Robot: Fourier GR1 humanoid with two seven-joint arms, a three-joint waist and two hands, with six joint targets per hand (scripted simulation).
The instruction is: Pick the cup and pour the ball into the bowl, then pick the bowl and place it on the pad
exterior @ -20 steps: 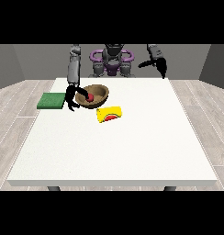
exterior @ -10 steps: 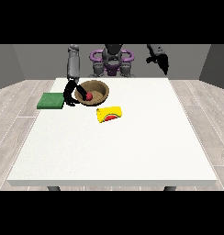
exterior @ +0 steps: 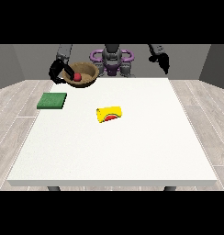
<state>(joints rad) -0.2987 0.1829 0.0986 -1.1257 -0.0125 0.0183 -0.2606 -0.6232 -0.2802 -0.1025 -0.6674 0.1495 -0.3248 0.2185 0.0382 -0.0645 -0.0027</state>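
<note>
Front view: hand (exterior: 56,72) holds bowl (exterior: 80,74) above table (exterior: 132,147).

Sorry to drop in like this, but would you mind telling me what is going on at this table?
The robot's hand at the view's left holds a brown bowl with a red ball in it, lifted above the white table. The green pad lies below with nothing on it. A yellow cup lies on its side mid-table. The hand at the view's right hangs in the air, holding nothing.
</note>
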